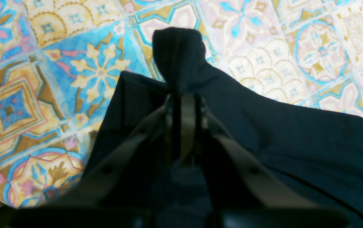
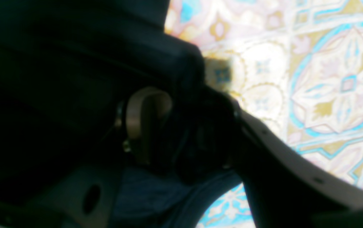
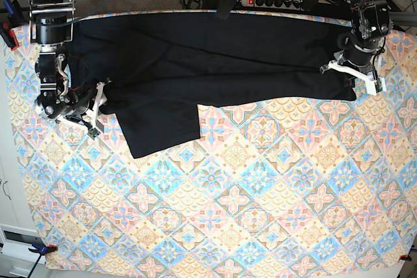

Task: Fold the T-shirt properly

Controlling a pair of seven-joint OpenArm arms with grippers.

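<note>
1. Across the far edge of the table, we see the black T-shirt point(image 3: 215, 56) spread out lengthwise over the patterned tablecloth point(image 3: 247, 200), reaching almost from the left edge to the right edge in the base view.
2. One short sleeve point(image 3: 159, 128) hangs toward the middle of the table near the left end, lying flat on the tablecloth.
3. We find our left gripper point(image 3: 355, 69) at the shirt's end near the far right corner in the base view. In its wrist view the left gripper point(image 1: 183, 104) has its jaws pressed together on a bunched fold of the T-shirt point(image 1: 263, 126), with a peak of cloth standing up just beyond the tips.
4. Our right gripper point(image 3: 98, 105) sits at the shirt's other end, near the left edge of the table. In its wrist view the right gripper point(image 2: 181, 126) has its jaws standing apart with dark cloth of the T-shirt point(image 2: 73, 63) bunched between and around them; we cannot tell whether they actually grip it.
5. We read no brand, label or writing on the shirt in any view; the neck label is not visible to us.
6. Cables and a power strip point(image 3: 273, 1) lie off the left edge of the table.
</note>
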